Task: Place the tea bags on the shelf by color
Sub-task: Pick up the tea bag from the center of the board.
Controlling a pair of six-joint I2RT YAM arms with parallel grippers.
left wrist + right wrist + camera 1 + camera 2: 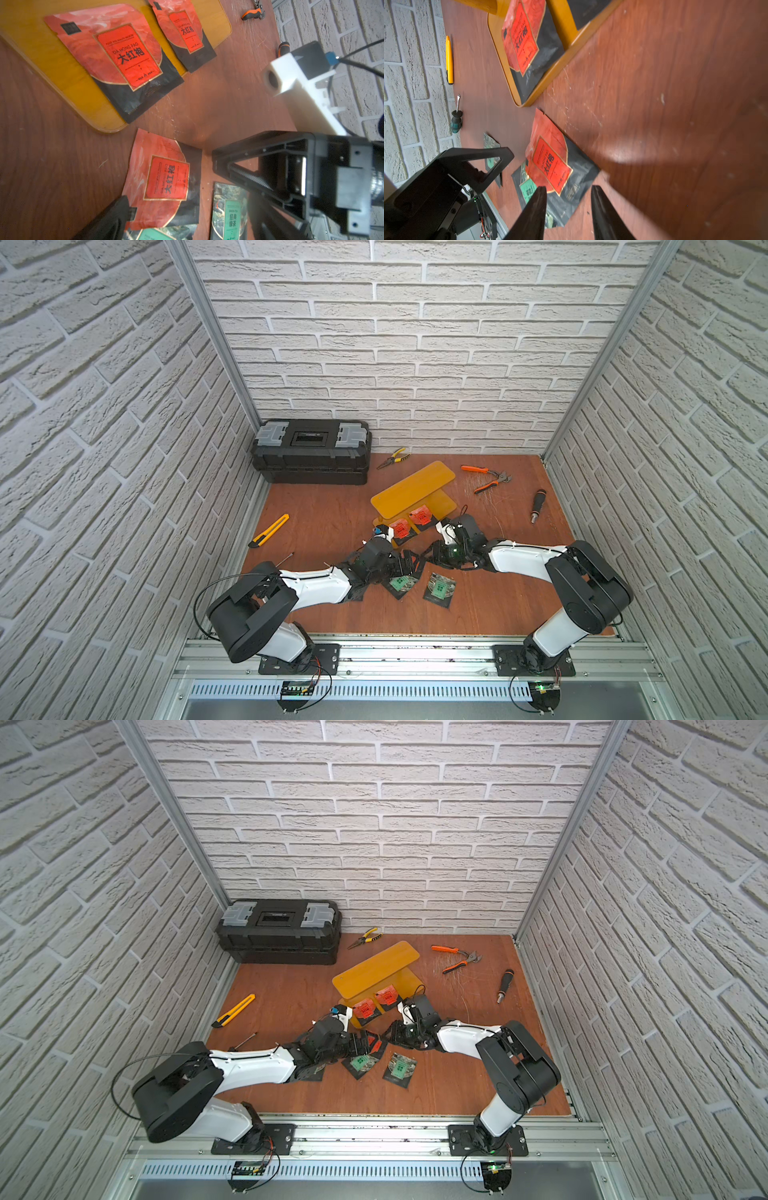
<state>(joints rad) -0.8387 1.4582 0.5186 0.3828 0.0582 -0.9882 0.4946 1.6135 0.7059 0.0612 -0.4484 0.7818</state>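
My right fingers (543,193) are hovering half-spread and empty, a red tea bag (550,164) lying on the surface (654,104) just past their tips. My left fingers (409,566) are gaping wide, empty, beside it. Both top views are nearly hiding it. Toward the frame's top, two more red bags (124,56) (185,31) are resting on the shelf (68,79).

Red-brown wooden tabletop (332,506). Far left: black toolbox (311,456), yellow pliers (394,458). Centre: yellow shelf (411,489), two red tea bags (401,529) on its lower plate. Far right: orange pliers (486,479), screwdriver (537,506). Left: yellow knife (269,530), small screwdriver (286,559). Near centre: red tea bag (166,178) overlapping a green tea bag (400,584); another green one (439,589) just right.
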